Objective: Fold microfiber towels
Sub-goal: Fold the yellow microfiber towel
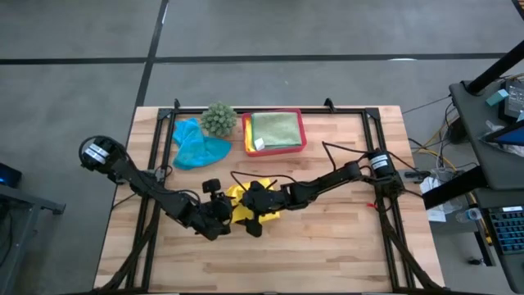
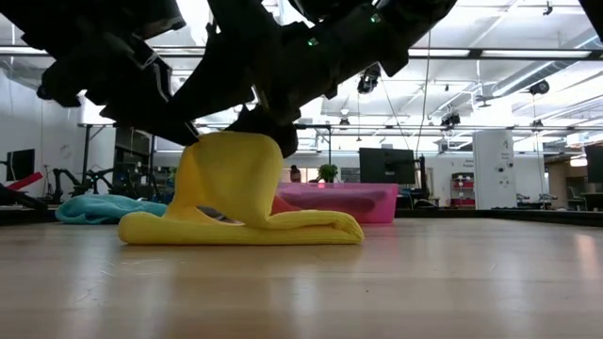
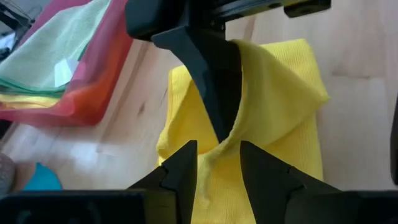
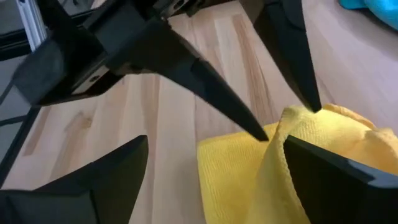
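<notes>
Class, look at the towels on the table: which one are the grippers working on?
The yellow towel mid-table, its raised edge between the left gripper's parted fingers; the blue towel and the tray's towels lie untouched.

Bright overhead lights w/ glare in low view, arms silhouetted, wrist views blurry

The towel [image 1: 243, 205] between the two black grippers is bright yellow with a fine ribbed weave. A teal blue towel [image 1: 196, 145] lies crumpled beside a dull green spiky plant [image 1: 219, 119]. The tray [image 1: 300, 131] is pink to red, holding a light green towel [image 1: 274, 128] with a white tag; under it show what may be yellow and orange edges. The table [image 1: 327, 238] is pale striped wood.
</notes>
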Available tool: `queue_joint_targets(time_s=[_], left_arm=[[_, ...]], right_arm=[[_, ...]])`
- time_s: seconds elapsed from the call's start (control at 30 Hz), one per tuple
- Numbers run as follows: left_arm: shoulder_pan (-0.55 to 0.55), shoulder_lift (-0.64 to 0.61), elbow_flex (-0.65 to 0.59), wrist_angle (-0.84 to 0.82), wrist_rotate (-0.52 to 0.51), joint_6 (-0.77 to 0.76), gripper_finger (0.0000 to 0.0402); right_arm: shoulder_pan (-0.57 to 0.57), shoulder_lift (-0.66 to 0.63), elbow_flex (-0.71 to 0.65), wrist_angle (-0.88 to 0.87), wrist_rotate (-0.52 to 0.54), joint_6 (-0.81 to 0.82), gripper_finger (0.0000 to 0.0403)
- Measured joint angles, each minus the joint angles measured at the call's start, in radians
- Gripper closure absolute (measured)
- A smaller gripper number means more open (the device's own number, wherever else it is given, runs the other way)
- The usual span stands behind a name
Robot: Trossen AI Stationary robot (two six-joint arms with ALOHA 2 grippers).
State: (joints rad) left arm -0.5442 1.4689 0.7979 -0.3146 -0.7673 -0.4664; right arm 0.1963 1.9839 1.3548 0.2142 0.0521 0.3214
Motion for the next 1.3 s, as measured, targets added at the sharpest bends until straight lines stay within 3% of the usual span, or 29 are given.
queue_joint_targets(time_s=[0.27, 0.47, 0.73, 0.93, 1.03, 1.3], left_arm=[[0.023, 0.0, -0.035, -0.009, 0.004, 0.039, 0.0306], [0.047, 0.0, -0.081, -0.014, -0.005, 0.06, 0.0391], [0.094, 0.0, -0.097, -0.085, -0.005, 0.031, 0.04], [0.1, 0.0, -0.095, -0.147, -0.001, 0.041, 0.0397], [0.102, 0.0, -0.093, -0.139, 0.049, 0.054, 0.0389], [0.111, 0.0, -0.089, -0.144, 0.077, 0.02, 0.0289]], right_arm=[[0.0, -0.002, -0.001, -0.003, 0.001, -0.011, 0.0055], [0.005, -0.02, -0.001, -0.013, 0.0, -0.026, 0.0055], [0.009, -0.068, -0.001, -0.139, 0.0, -0.036, 0.0055], [0.017, -0.099, -0.002, -0.204, -0.002, -0.056, 0.0055], [0.018, -0.11, -0.001, -0.234, -0.003, -0.068, 0.0055], [0.018, -0.131, -0.002, -0.264, 0.003, -0.088, 0.0055]])
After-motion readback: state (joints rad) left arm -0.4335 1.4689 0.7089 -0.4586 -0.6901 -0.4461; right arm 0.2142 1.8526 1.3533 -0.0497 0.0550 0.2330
